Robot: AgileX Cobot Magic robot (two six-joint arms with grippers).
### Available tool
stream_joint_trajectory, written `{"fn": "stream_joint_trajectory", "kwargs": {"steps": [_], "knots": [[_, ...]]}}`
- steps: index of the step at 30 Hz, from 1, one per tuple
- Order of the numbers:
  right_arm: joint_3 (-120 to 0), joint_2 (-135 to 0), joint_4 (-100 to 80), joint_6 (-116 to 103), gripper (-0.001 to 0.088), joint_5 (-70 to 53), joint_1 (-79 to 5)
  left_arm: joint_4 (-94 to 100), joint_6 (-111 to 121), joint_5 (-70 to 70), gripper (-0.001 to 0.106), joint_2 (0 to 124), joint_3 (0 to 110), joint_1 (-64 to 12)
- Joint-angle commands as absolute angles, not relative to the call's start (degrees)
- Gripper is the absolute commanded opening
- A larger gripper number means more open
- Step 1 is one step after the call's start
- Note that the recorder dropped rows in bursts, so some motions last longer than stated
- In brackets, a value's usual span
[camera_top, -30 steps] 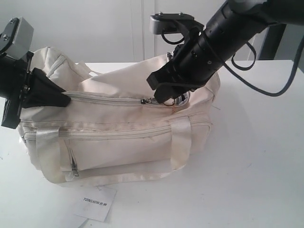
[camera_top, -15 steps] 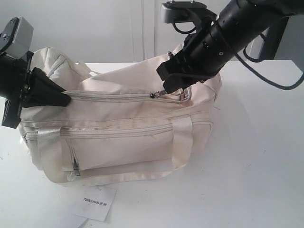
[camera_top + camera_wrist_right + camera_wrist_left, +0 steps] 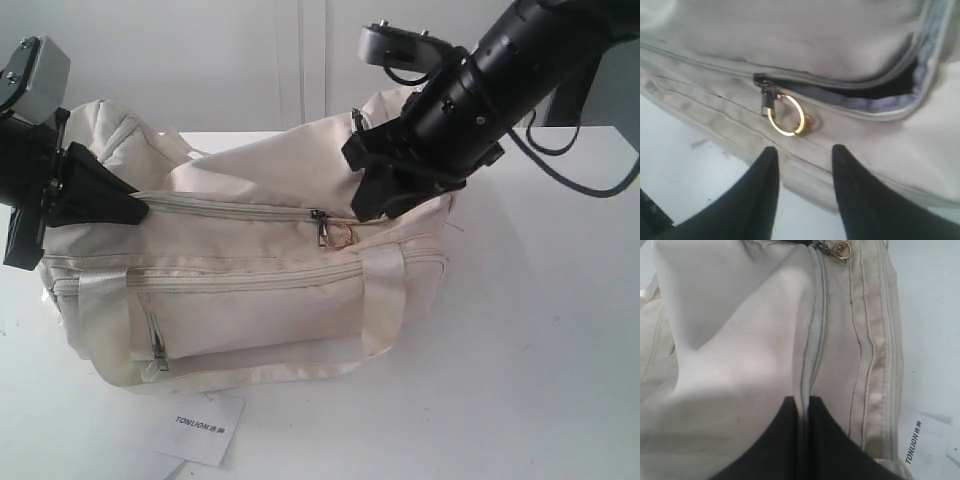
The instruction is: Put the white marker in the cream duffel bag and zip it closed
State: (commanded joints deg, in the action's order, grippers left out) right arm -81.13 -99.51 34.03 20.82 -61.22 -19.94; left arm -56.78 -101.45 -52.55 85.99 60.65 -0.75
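Past zipper (image 3: 230, 208), cream duffel bag (image 3: 250, 300) is dark (contents hidden); right jaws apart, left jaws clamping it.

one word could be read: "tonlion", printed in dark capitals on the white paper tag (image 3: 203, 427), which lay on the table (image 3: 520, 380) just in front of the cream duffel bag (image 3: 250, 290). smaller marks followed the word, too small to read in either view.
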Motion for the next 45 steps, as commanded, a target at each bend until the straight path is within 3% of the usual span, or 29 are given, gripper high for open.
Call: {"fn": "stream_joint_trajectory", "kwargs": {"steps": [8,15,25,33,42,45], "knots": [[-81.24,-104.36,37.04,20.45,0.0545,-54.81,-19.94,-56.98,-101.33,-52.55,0.000,85.99,60.65,-0.75],[-81.24,-105.84,37.83,20.95,0.0545,-57.86,-19.94,-57.29,-101.23,-52.64,0.000,85.99,60.65,-0.75],[-81.24,-105.95,44.41,23.72,0.0451,-60.81,-19.94,-58.66,-101.34,-53.42,0.000,85.99,60.65,-0.75],[-81.24,-106.31,35.73,23.75,0.0453,-60.45,-20.06,-59.03,-101.46,-53.42,0.000,85.99,60.65,-0.75],[-81.24,-108.57,46.49,26.18,0.0491,-62.09,-20.29,-59.81,-101.71,-52.11,0.000,85.99,60.65,-0.75],[-81.24,-108.57,47.69,28.29,0.0441,-63.60,-20.29,-60.32,-101.71,-52.11,0.000,85.99,60.65,-0.75]]}}
